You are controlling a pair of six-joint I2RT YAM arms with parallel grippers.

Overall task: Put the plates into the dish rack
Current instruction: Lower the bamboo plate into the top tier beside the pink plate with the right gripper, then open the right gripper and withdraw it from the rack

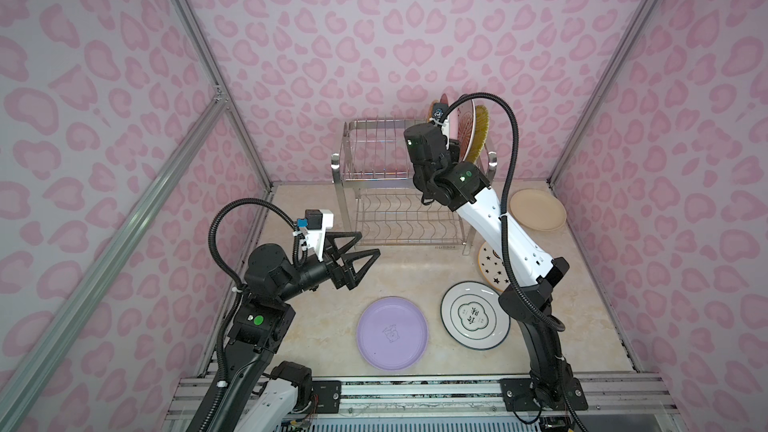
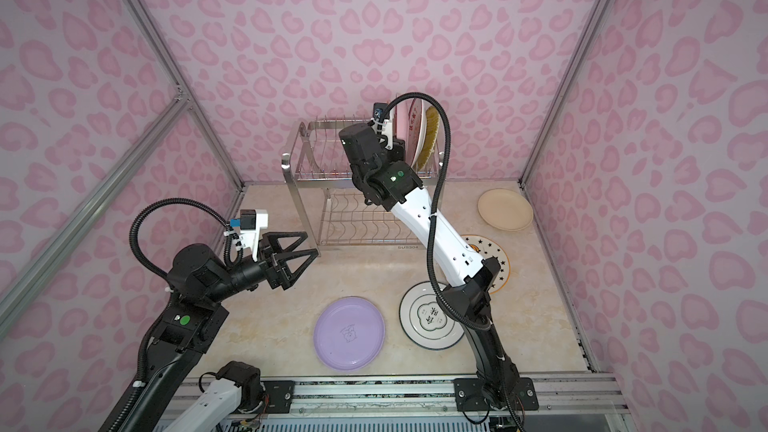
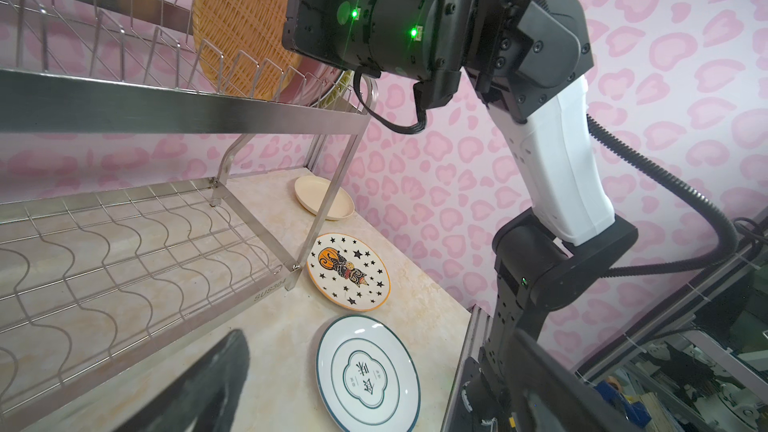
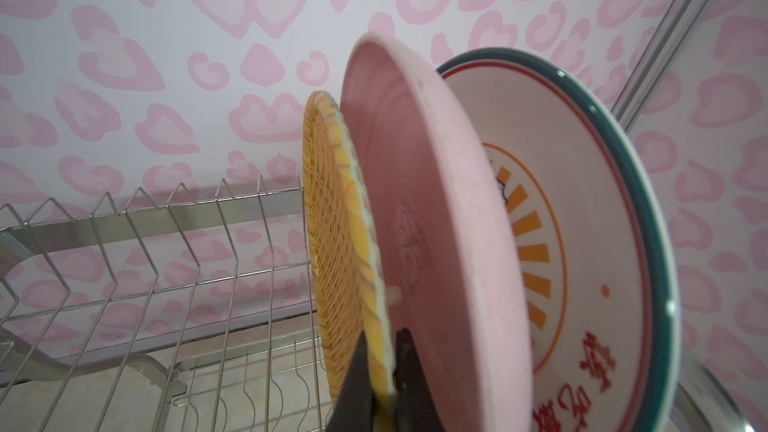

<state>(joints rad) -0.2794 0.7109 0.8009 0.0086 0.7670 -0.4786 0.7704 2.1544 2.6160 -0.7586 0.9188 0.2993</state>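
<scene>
The dish rack [image 1: 374, 178] stands at the back of the table. On its upper tier the orange woven-look plate [image 4: 328, 243] stands upright among the prongs, and my right gripper [image 4: 380, 367] is shut on its rim. Beside it stand the pink plate [image 4: 415, 201], the orange-radial white plate [image 4: 582, 201] and the yellow striped plate [image 1: 481, 130]. The lilac plate [image 1: 392, 332], ring-emblem plate [image 1: 473, 317], star plate [image 1: 492, 268] and cream plate [image 1: 537, 209] lie flat on the table. My left gripper [image 1: 370, 244] hangs open and empty, left of the rack's lower shelf.
My right arm [image 1: 511, 238] stretches over the star plate and hides part of it. Pink patterned walls close in three sides. An aluminium rail [image 1: 415, 392] with both arm bases runs along the front edge. The rack's wavy lower shelf [image 3: 124, 251] holds nothing.
</scene>
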